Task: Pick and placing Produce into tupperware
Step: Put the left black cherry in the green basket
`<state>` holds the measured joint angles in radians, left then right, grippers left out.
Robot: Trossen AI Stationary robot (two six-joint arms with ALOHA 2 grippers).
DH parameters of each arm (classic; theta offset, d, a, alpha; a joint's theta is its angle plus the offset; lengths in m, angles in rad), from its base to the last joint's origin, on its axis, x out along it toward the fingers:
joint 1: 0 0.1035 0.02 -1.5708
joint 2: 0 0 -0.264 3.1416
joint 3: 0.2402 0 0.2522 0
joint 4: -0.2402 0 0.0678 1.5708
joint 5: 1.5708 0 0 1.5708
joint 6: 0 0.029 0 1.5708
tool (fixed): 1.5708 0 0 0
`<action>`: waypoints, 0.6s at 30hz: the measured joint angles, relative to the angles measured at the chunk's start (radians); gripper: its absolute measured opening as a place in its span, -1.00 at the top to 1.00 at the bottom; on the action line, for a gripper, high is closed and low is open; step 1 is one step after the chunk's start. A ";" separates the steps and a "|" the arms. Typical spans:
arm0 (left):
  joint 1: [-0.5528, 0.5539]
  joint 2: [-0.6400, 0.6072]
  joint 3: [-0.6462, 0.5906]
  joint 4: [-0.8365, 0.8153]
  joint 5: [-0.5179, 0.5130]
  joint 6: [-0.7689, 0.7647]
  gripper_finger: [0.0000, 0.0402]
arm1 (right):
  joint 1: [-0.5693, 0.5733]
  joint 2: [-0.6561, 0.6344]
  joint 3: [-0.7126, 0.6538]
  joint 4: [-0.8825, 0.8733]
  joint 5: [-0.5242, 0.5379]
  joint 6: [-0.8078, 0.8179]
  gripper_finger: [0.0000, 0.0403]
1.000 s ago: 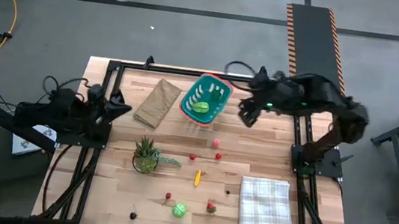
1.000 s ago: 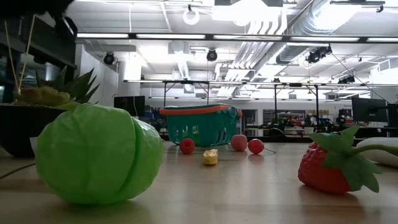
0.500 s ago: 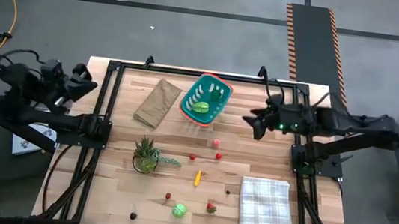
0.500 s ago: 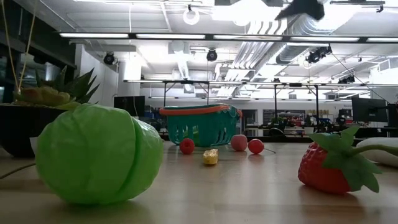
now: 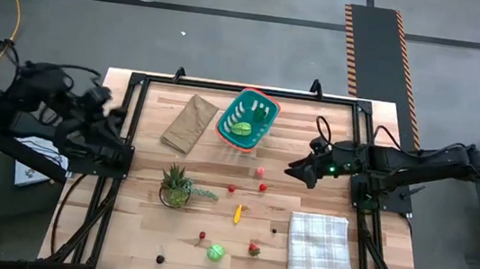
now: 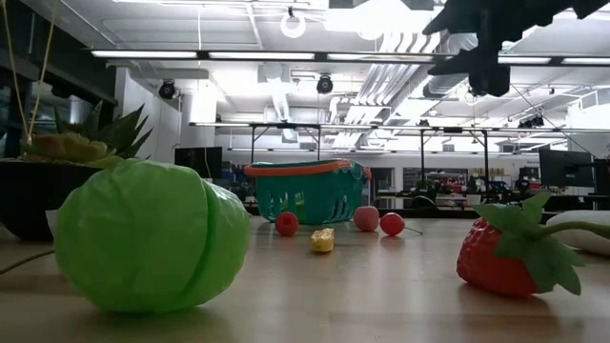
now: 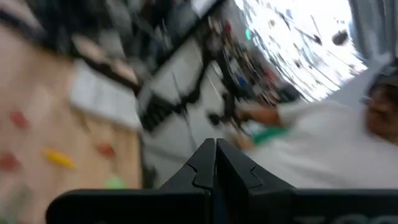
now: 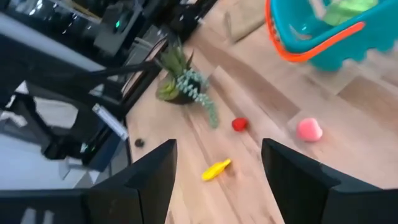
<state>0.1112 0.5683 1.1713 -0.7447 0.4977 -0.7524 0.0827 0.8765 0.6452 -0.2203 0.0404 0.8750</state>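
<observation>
The teal tupperware (image 5: 248,120) with its orange-red rim stands at the table's far middle, a green piece (image 5: 242,127) inside it. Loose produce lies on the wood: a pink piece (image 5: 260,171), two red ones (image 5: 263,188) (image 5: 231,188), a yellow one (image 5: 237,212), a green ball (image 5: 215,253) and a strawberry (image 5: 254,248). My right gripper (image 5: 295,172) hangs open in the air, right of the pink piece (image 8: 309,129), with nothing between its fingers (image 8: 149,180). My left gripper (image 5: 109,109) is shut and raised over the table's left edge; its shut fingers (image 7: 214,163) hold nothing.
A flat brown paper bag (image 5: 189,121) lies left of the tupperware. A spiky potted plant (image 5: 176,186) stands left of centre. A checked cloth (image 5: 322,252) covers the near right corner. A dark metal frame (image 5: 227,86) runs around the table's edges.
My right gripper has come down from beside the tupperware toward the table's near edge, tipping forward and staying open. My left gripper has risen over the table's left edge and drawn back a little, turning as it went, still shut. No produce has moved.
</observation>
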 joint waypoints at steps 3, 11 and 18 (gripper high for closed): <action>0.000 0.040 -0.011 -0.029 0.081 -0.104 0.99 | 0.014 -0.006 -0.001 -0.001 -0.015 -0.017 -0.12; -0.151 0.083 -0.008 -0.005 0.023 -0.295 0.99 | 0.080 -0.029 -0.001 -0.043 -0.013 -0.019 -0.12; -0.479 0.155 -0.005 0.111 -0.296 -0.343 0.99 | 0.129 -0.029 -0.001 -0.053 0.025 -0.020 -0.12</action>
<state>-0.3674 0.7229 1.1667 -0.6335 0.2014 -1.0959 0.2116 0.8478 0.6441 -0.2737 0.0655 0.8555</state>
